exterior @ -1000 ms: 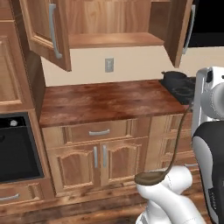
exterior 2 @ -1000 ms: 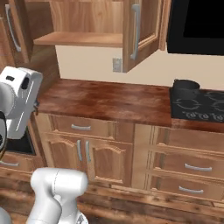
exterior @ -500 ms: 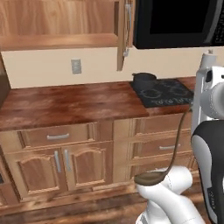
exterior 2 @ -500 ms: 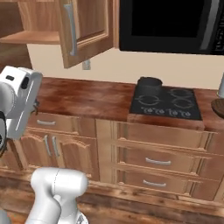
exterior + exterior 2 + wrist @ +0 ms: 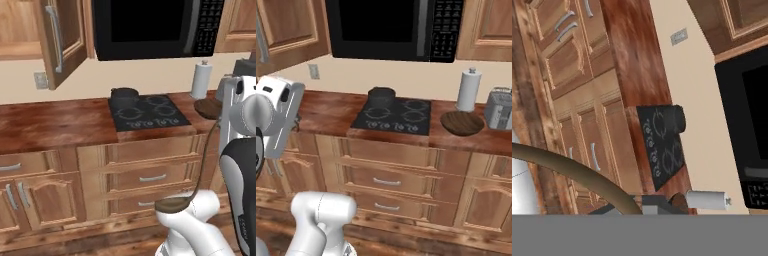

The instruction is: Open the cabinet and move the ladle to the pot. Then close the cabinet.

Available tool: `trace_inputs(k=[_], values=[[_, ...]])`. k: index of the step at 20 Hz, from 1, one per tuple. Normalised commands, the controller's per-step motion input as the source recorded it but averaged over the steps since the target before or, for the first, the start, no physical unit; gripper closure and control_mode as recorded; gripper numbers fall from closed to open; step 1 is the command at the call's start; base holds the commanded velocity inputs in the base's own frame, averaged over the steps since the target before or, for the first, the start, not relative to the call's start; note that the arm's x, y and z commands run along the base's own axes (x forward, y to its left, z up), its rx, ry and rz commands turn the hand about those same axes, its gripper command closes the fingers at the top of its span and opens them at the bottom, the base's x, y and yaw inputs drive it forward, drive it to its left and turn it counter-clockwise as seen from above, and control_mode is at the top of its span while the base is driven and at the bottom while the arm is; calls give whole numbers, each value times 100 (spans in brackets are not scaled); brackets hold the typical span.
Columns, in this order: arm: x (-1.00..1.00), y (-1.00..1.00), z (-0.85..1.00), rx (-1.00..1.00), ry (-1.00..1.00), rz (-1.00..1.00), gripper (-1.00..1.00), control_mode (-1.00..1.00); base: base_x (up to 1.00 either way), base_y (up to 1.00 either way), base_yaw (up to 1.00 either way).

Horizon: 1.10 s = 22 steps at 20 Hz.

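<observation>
The ladle (image 5: 200,176) hangs from my hand beside the arm, its bowl (image 5: 172,205) low in front of the drawers. In the hand view its brown handle (image 5: 577,172) runs up into my gripper (image 5: 641,206), which is shut on it. The dark pot (image 5: 124,96) sits on the back left burner of the black cooktop (image 5: 150,117), apart from the ladle; it also appears in the right base view as the pot (image 5: 381,95) and in the hand view as the pot (image 5: 674,119). The cabinet's door (image 5: 62,40) stands open at the upper left, grey bar handle facing me.
A black microwave (image 5: 150,27) hangs over the cooktop. Right of the cooktop stand a paper towel roll (image 5: 468,90), a wooden bowl (image 5: 462,122) and a toaster (image 5: 500,107). Drawers (image 5: 388,180) fill the front below the counter. Bare wooden counter (image 5: 55,122) lies left of the cooktop.
The base has driven to the right, so the whole scene has slid left. The cooktop and pot now sit in the middle. The ladle stays in the gripper.
</observation>
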Motion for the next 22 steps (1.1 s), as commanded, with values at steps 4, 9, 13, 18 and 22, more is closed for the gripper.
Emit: trace_inputs(k=[4,9,13,18,22], values=[[0,0,0,0,0,0,100,100,71,-91,0],[0,0,0,0,0,0,100,100,84,-39,0],[0,0,0,0,0,0,100,100,73,-8,0],[0,0,0,0,0,0,100,100,45,0,0],[0,0,0,0,0,0,100,100,48,0,0]])
